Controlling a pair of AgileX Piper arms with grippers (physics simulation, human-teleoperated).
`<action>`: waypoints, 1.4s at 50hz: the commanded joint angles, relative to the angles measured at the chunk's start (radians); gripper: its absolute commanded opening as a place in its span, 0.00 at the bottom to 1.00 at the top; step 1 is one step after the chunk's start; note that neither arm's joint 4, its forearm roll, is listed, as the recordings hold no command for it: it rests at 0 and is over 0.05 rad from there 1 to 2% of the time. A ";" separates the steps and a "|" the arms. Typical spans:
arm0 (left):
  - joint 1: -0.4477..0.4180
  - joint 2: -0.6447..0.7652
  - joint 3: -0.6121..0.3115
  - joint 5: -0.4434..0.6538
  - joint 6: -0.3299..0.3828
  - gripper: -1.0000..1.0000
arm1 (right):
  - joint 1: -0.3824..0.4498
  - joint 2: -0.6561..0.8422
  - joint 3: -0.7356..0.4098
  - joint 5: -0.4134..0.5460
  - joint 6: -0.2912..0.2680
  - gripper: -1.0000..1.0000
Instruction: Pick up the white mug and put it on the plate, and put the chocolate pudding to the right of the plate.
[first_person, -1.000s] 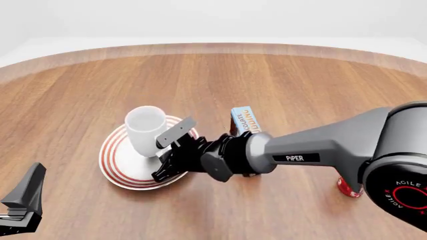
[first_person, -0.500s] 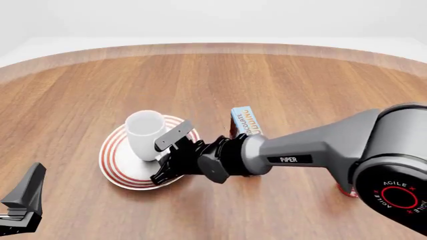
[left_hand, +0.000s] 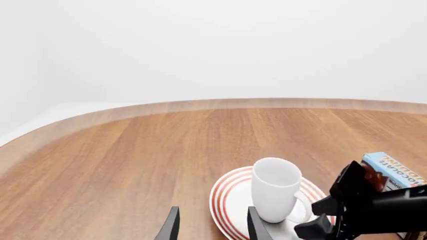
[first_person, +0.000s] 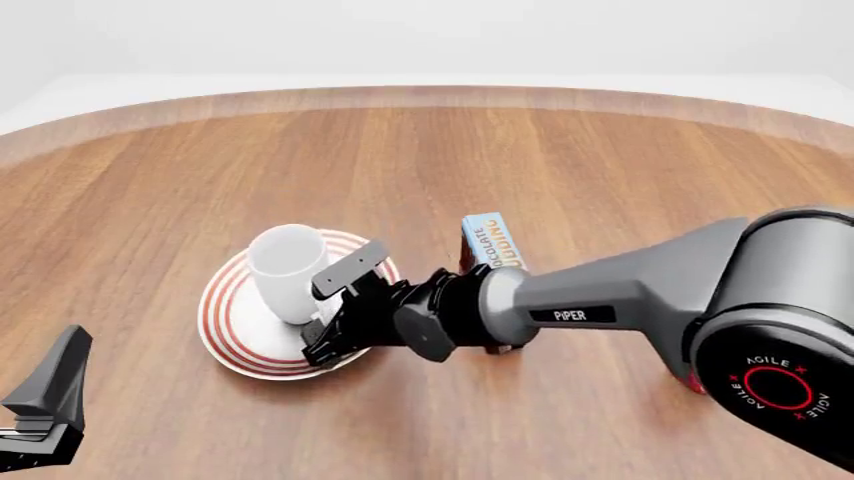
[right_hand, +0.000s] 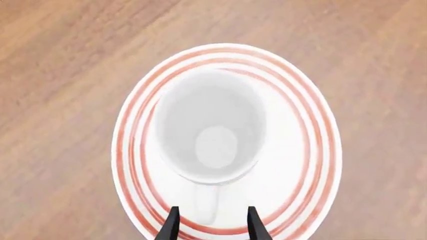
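The white mug (first_person: 287, 268) stands upright on the red-ringed plate (first_person: 220, 310) left of centre. My right gripper (first_person: 318, 320) is open, with its jaws on either side of the mug's handle and a gap to each. In the right wrist view the mug (right_hand: 210, 125) and plate (right_hand: 313, 150) lie straight below the gripper (right_hand: 212, 227). The chocolate pudding (first_person: 491, 245) stands on the table just right of the plate, partly behind my right arm. My left gripper (first_person: 47, 400) is open and empty at the near left. Its wrist view shows the mug (left_hand: 273, 190), plate (left_hand: 223, 205) and pudding (left_hand: 393, 172).
A sliver of a red thing (first_person: 689, 384) shows behind my right arm's base at the near right. The wooden table (first_person: 427, 160) stretches away to a straight far edge.
The mug has sunk slightly and now rests level on the plate. My right gripper has shifted a little lower and left around the handle. The left arm has not moved.
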 joint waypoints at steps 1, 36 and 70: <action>0.000 0.000 0.000 0.000 0.000 1.00 | -0.003 0.000 -0.003 0.005 0.005 1.00; 0.000 0.000 0.000 0.000 0.000 1.00 | 0.007 -0.099 0.058 0.000 -0.004 1.00; 0.000 0.000 0.000 0.000 0.000 1.00 | 0.009 -0.278 0.238 -0.086 0.020 1.00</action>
